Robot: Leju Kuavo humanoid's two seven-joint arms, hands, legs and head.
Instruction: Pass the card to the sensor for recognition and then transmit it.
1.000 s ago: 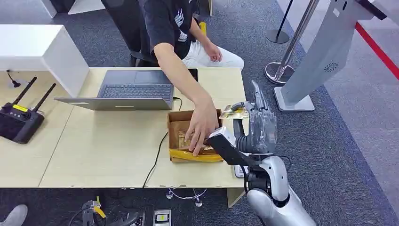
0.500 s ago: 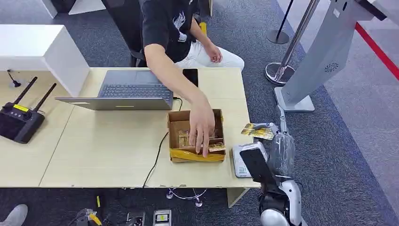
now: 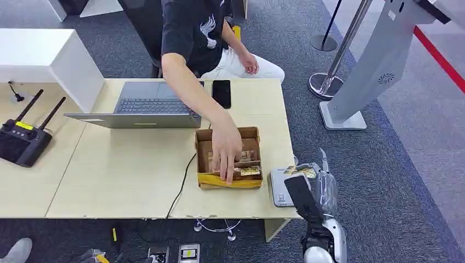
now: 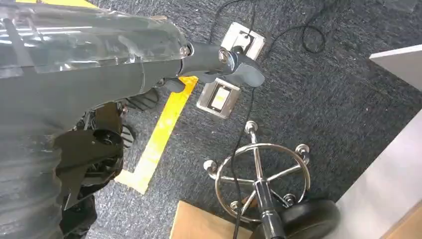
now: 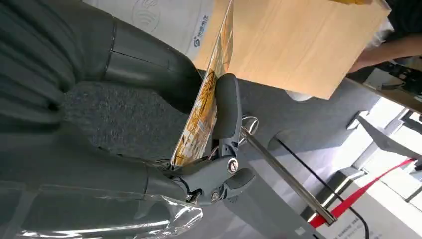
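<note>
My right hand (image 3: 322, 185) hangs off the table's front right corner and pinches a gold patterned card (image 3: 301, 171) between thumb and finger. The card hovers over the right end of the white sensor pad (image 3: 278, 190), which lies flat at that corner. Up close in the right wrist view, the card (image 5: 205, 102) stands on edge between my thumb and a dark finger (image 5: 228, 107), next to the sensor (image 5: 164, 20) with its wave logo. My left hand (image 4: 149, 62) hangs beside the body over the carpet, its fingers stretched out and holding nothing.
A person seated behind the table reaches one hand (image 3: 222, 150) into the open cardboard box (image 3: 253, 160) with several cards, just left of the sensor. A laptop (image 3: 148, 107), a phone (image 3: 221, 93) and a remote controller (image 3: 22, 139) lie on the table (image 3: 120, 175). A grey kiosk (image 3: 373, 66) stands right.
My right hand has carried the card from beside the box's far right corner back and down to the sensor at the table's front corner. The person's hand stays in the box.
</note>
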